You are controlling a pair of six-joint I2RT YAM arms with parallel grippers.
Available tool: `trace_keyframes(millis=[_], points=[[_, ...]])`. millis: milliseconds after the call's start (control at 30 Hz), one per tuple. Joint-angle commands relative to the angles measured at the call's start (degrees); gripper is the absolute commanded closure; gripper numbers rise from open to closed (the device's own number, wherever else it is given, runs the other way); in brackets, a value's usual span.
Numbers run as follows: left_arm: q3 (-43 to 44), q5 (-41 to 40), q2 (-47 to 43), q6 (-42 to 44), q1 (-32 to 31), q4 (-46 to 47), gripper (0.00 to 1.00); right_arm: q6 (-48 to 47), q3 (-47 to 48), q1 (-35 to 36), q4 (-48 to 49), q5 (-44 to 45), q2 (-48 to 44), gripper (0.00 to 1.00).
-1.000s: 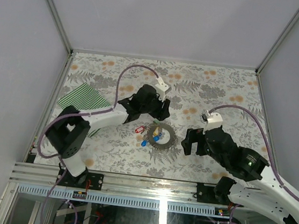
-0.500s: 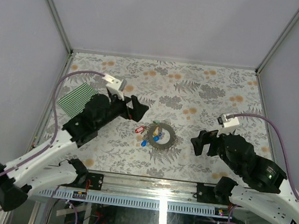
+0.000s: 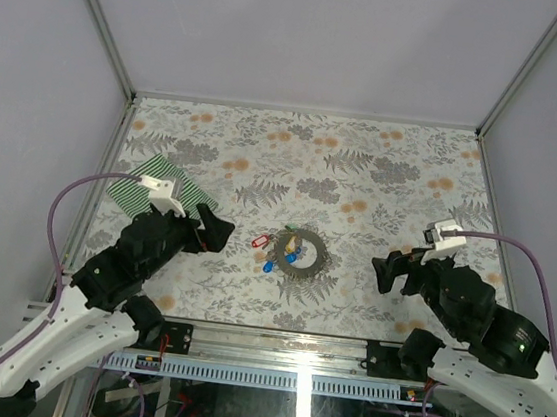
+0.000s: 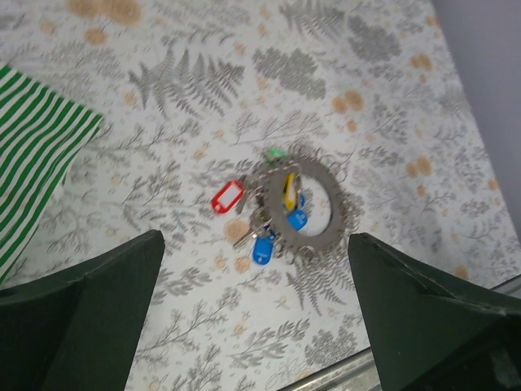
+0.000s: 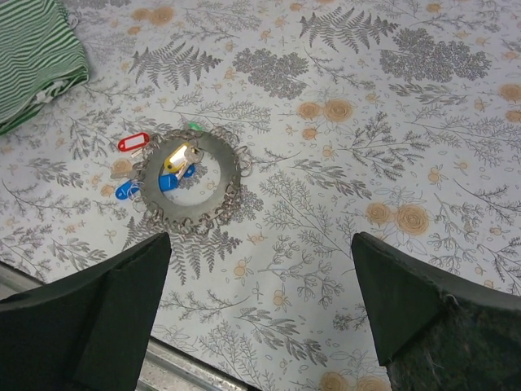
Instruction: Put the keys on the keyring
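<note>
The keyring (image 3: 304, 269), a grey chain coiled into a flat round loop, is seen lying near the middle of the flower-patterned worktop (image 3: 392, 181), towards its near edge. The keys (image 3: 278, 253) are gathered at the coil's left side. In the wrist views a yellow key (image 4: 287, 189) and a blue key (image 4: 297, 220) are shown within the coil's opening, against its left rim. A red key (image 4: 228, 196) and a second blue key (image 4: 262, 248) are laid just outside that rim on the worktop. A green key (image 4: 277, 152) is glimpsed at the coil's far edge. Whether any key is threaded on the chain cannot be told. The left pincer (image 3: 205, 235) is held above the worktop to the left of the keys, well apart from them, with its jaws spread wide and nothing gripped between them. The right pincer (image 3: 399, 273) is held to the right of the coil, likewise clear of it, its jaws also spread fully and empty. A green-and-white striped cloth (image 3: 151, 179) is seen folded at the worktop's left side, beyond the left arm, apart from the keys.
</note>
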Motion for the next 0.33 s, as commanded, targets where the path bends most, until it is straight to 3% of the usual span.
trace_keyframes(millis=[0,300], points=[[-1.8,-3.2,-2.6,-1.8,0.2,-3.4,0.0,-2.3,-0.9,0.3,2.9,0.7,-0.5,0.01],[-1.0,-4.8,-1.7,-0.6,0.1,-4.6,0.0,-2.7,-1.5,0.3,3.3,-0.7,0.7,0.01]])
